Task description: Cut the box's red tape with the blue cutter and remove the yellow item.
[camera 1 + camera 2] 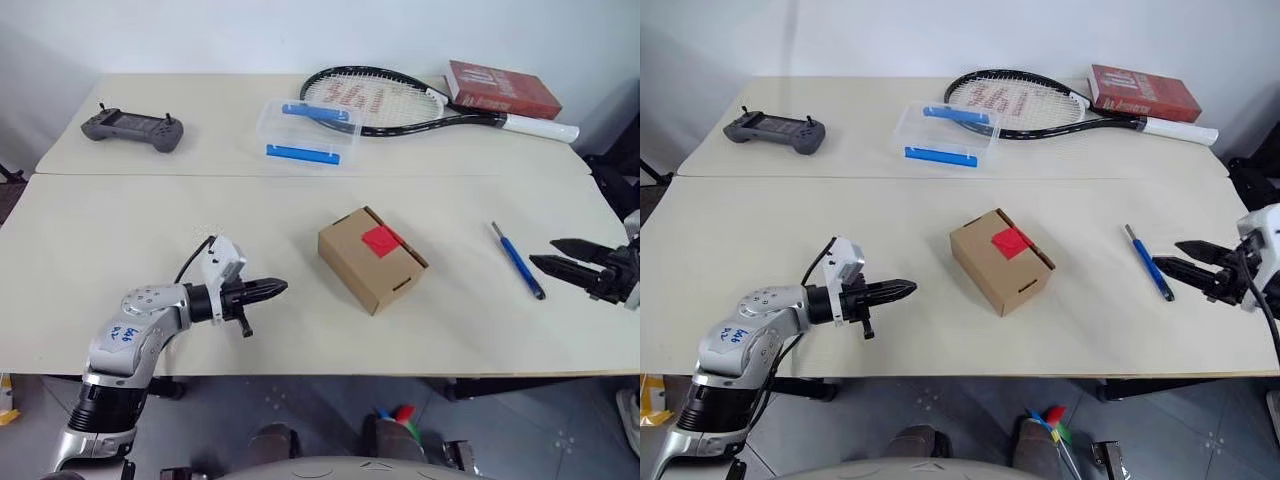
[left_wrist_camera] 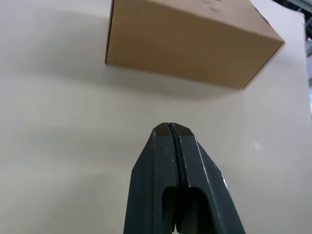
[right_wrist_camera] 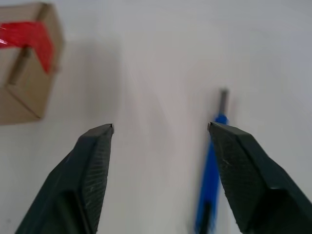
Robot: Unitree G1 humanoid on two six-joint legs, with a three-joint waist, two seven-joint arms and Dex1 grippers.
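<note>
Nothing of the task is done yet, judging by how things lie. Nearest on the desk (image 1: pixel 120 260), the left end effector (image 1: pixel 272 289) is clenched on nothing and points at the box (image 1: pixel 371 258) from a short way off. The right end effector (image 1: pixel 557 257) is released, its fingers spread and empty, with its tips just beside the blue cutter (image 1: pixel 518 260), which lies flat on the desk, well to the right of the box. So picking up the cutter looks like the step in hand; the cutting, the opening and the taking out all remain.

The box sits near the middle of the desk, flaps shut, the red tape (image 1: pixel 381 240) whole across its top edge. What is inside cannot be seen, so the yellow item is presumably still shut in.

Farther back stands a clear container (image 1: pixel 308 131) with blue clips; its contents cannot be made out. Near it lie a grey controller (image 1: pixel 132 129), a racket (image 1: pixel 400 103) and a red book (image 1: pixel 503 89).
</note>
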